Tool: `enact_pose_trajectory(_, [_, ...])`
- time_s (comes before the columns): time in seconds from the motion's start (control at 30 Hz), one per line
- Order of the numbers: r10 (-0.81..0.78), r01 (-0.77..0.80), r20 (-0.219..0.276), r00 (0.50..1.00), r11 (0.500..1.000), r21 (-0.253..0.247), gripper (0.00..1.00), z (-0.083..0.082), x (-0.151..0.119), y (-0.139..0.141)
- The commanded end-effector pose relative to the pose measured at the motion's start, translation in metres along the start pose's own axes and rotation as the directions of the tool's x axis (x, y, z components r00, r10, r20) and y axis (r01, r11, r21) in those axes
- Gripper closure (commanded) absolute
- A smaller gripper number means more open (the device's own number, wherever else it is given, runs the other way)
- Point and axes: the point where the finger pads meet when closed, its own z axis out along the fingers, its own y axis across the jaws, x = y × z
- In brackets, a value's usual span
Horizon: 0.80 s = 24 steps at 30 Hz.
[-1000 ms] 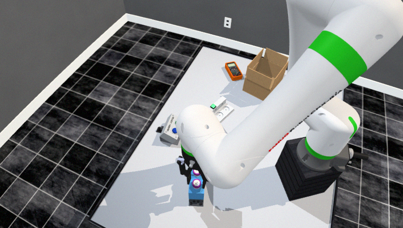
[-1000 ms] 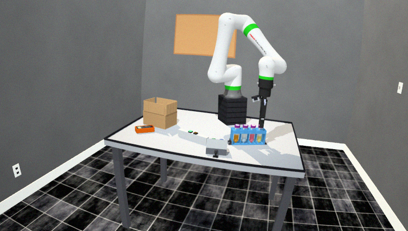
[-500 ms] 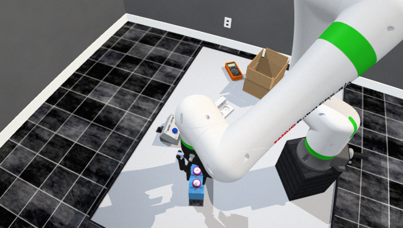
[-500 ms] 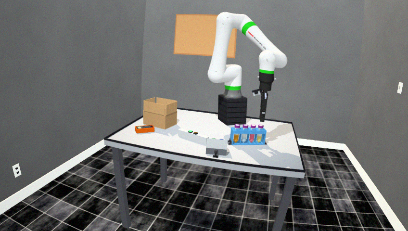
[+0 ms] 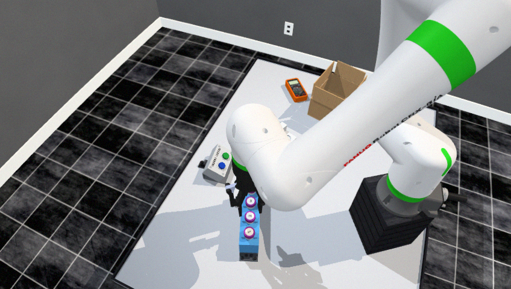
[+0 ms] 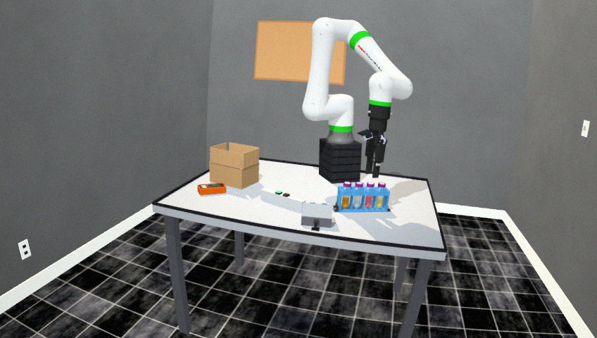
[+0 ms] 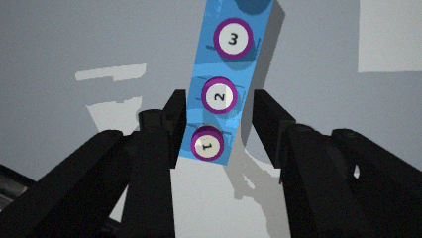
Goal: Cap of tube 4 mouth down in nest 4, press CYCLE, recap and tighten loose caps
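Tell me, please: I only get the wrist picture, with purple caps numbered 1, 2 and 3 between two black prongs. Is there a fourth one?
Observer: Yes. In the exterior view the blue rack holds four capped tubes; cap 4 sits at the end farthest from the gripper.
Operator: Are the prongs touching anything?
Observer: No. From the side the gripper hangs open above the caps, holding nothing.
Operator: Anything else on the table?
Observer: In the top view, a grey box with a green key and a blue key lies near the rack.
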Motion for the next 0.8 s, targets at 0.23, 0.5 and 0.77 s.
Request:
enact_pose_trajectory(0.23, [-0.025, 0.025, 0.027, 0.999, 1.000, -0.007, 0.59, 0.021, 0.000, 0.000])
enact_pose_trajectory(0.5, [-0.025, 0.025, 0.027, 0.999, 1.000, -0.007, 0.59, 0.035, -0.001, 0.000])
enact_pose_trajectory(0.77, [-0.025, 0.025, 0.027, 0.999, 1.000, -0.007, 0.59, 0.037, -0.001, 0.000])
